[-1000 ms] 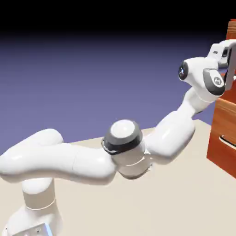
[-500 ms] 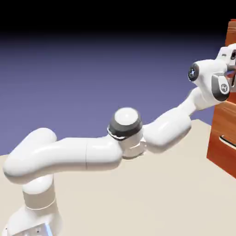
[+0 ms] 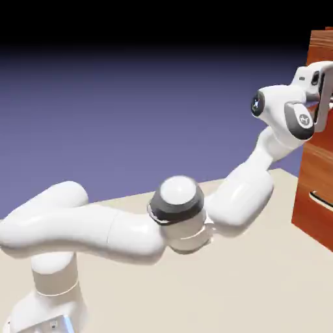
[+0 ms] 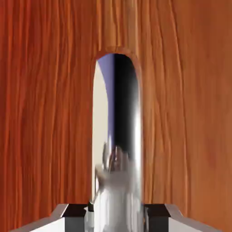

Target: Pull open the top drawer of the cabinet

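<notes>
While the pincer [image 4: 116, 216] grips the handle [image 4: 118, 136], the drawer front lies straight ahead of it.

Closed tight on the thin silver bar, with one finger [image 4: 74, 217] showing on each side of it, the pincer faces the top drawer [image 3: 319, 49] of the cabinet [image 3: 315, 188], which stands at the desk's [image 3: 214, 286] right edge in the exterior view. Seen from the hand, the bar's long axis runs up and down between the jaws. Judging by this, the pull should go straight back, away from the wood, toward the exterior view's left.
</notes>
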